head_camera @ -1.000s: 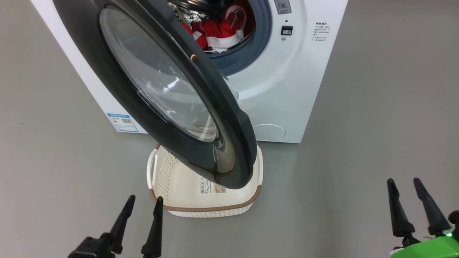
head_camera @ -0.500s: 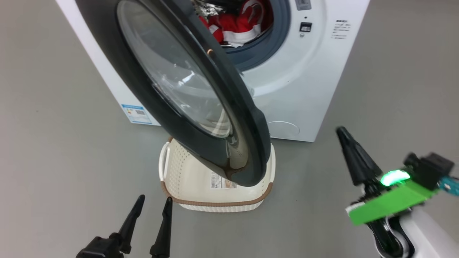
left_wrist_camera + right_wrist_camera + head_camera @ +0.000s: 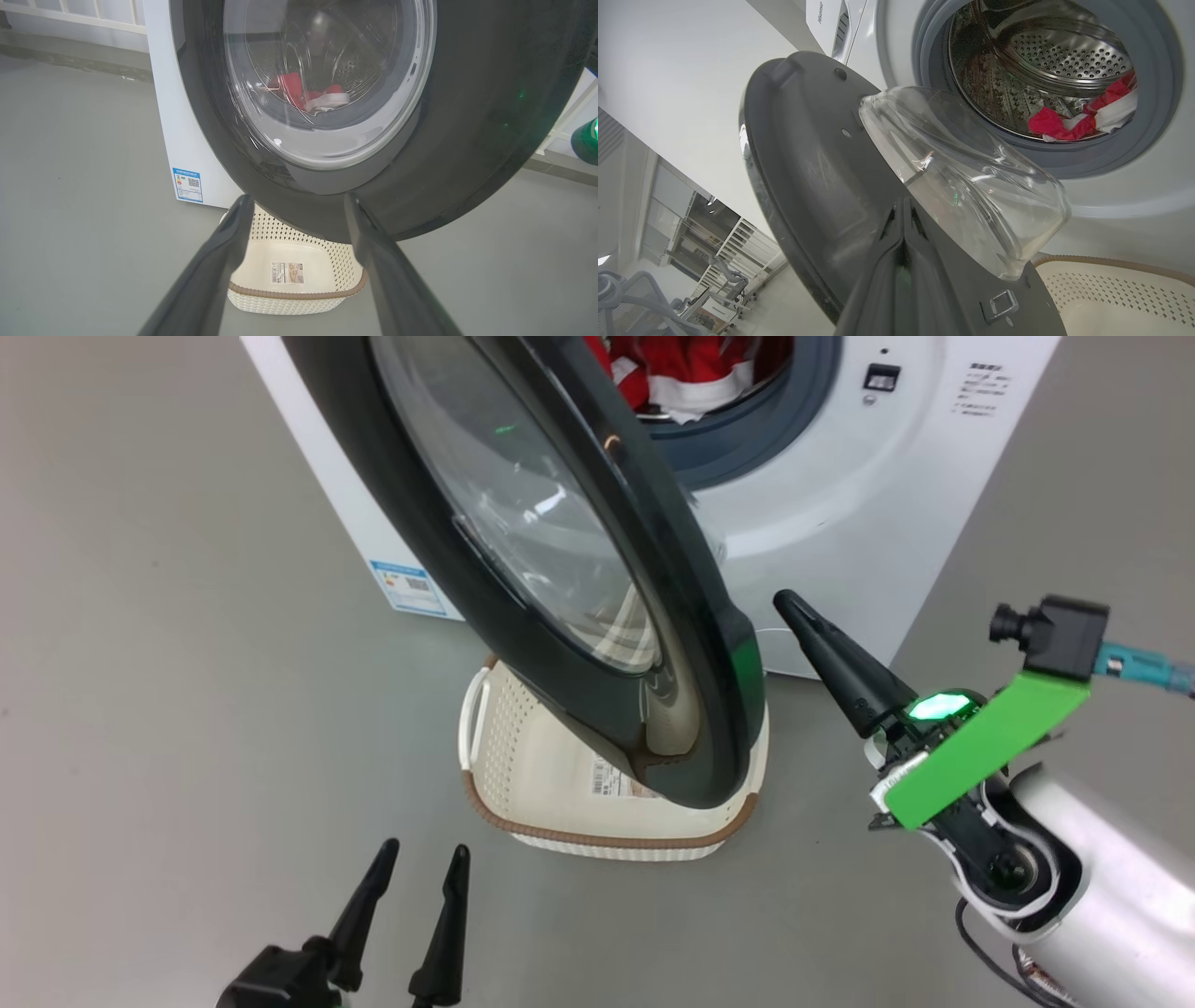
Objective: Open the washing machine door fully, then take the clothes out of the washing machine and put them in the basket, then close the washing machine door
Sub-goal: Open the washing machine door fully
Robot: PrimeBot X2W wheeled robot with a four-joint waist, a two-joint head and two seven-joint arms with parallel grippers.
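the left fingers (image 3: pixel 362 907) stand spread apart, low down, while the right fingers (image 3: pixel 840 663) are pressed together, raised higher.

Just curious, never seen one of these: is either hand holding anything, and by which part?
Nothing is held. The left hand is open and empty; the right hand is shut on nothing, pointing toward the door.

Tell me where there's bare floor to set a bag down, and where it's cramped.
Bare floor lies left of the washing machine and the basket, and between basket and left gripper. Crowded: the washing machine door overhangs the basket, and the right gripper is beside its edge.
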